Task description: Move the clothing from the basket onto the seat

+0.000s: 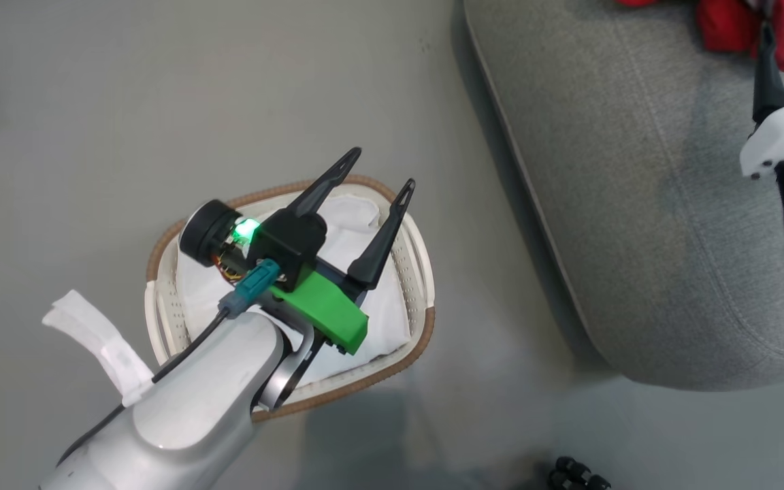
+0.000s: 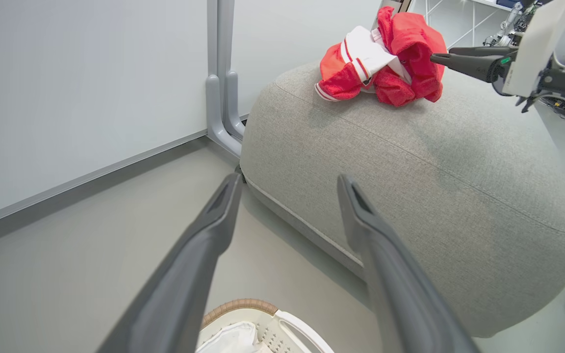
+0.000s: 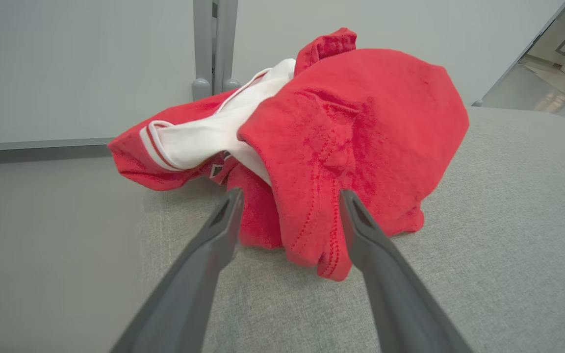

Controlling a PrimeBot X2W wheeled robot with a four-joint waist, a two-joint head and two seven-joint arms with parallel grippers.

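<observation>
On the seat (image 3: 508, 220), the clothing (image 3: 341, 142) is heaped in a red bundle.
The right gripper (image 3: 290, 196) is spread wide at the bundle's near edge; the left gripper (image 1: 382, 167) is spread wide above the basket (image 1: 426, 272), in which a white cloth (image 1: 351, 211) is seen.

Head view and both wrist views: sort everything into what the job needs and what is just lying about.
Job: red clothing, lying on the grey seat; white basket; right gripper, open at the clothing; left gripper, open above the basket.
Lying about: white cloth in the basket; grey post; dark object on the floor.
</observation>
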